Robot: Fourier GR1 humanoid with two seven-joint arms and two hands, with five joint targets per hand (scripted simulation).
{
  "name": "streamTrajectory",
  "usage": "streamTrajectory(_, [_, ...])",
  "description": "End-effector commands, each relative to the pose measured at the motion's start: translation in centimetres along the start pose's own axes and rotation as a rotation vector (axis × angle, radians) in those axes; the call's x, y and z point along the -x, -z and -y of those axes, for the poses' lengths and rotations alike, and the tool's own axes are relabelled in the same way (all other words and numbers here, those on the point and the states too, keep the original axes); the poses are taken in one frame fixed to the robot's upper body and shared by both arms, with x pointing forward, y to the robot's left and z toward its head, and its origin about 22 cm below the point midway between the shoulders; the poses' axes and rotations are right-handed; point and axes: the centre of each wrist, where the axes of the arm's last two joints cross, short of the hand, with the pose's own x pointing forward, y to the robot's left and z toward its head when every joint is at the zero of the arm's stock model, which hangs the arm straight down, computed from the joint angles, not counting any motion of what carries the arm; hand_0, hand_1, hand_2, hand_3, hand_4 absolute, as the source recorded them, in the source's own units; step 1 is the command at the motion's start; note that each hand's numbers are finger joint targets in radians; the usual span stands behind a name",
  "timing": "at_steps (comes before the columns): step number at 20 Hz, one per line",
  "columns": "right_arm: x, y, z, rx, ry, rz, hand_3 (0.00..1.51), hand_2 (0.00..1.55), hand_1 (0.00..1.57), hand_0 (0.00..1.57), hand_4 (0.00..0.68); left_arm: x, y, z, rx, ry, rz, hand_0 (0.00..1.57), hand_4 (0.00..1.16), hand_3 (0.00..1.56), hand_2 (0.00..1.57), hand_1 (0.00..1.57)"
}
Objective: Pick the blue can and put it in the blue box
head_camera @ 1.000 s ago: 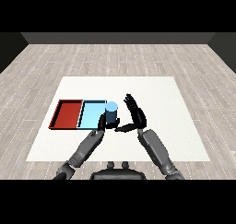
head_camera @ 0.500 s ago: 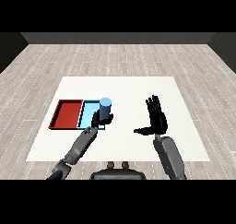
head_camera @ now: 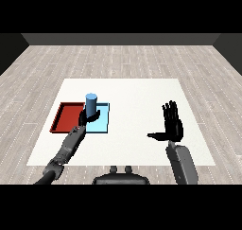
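My left hand (head_camera: 87, 116) curled round blue can (head_camera: 91, 103), can upright over blue tray (head_camera: 103, 125), beside red tray (head_camera: 66, 118). Right hand (head_camera: 172, 125) well apart, fingers straight. Placing step; next: lower can, uncurl.

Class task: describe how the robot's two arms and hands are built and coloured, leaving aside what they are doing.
Each arm is a smooth grey forearm of rounded segments. The left hand and right hand are matt black, each with slim fingers and a thumb. No cables, markings or sleeves are visible.
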Motion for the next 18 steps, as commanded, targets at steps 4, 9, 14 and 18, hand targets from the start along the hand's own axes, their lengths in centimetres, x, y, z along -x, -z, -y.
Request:
streamTrajectory(4, [0.8, 1.1, 0.9, 0.039, 0.004, -0.002, 0.00, 0.00, 0.00, 0.00, 0.000, 1.2, 2.4, -4.2, -0.059, 0.115, -0.182, 1.57, 1.06, 1.50, 1.57, 1.57])
streamTrajectory(9, [2.9, -0.1, 0.9, 0.044, 0.023, -0.042, 0.00, 0.00, 0.00, 0.00, 0.000, 1.6, 2.9, -3.2, -0.103, 0.207, -0.319, 1.57, 0.99, 1.40, 1.54, 1.57])
streamTrajectory(14, [3.6, 1.4, 1.7, 0.066, 0.007, -0.060, 0.00, 0.00, 0.00, 0.00, 0.000, 2.2, 2.3, -0.6, -0.057, 0.284, -0.436, 1.57, 0.94, 1.19, 1.47, 1.57])
streamTrajectory(18, [4.8, -1.0, 2.5, 0.082, 0.019, -0.066, 0.00, 0.00, 0.00, 0.00, 0.000, 3.5, 1.3, -1.0, 0.023, 0.324, -0.487, 1.48, 0.87, 0.88, 1.41, 1.48])
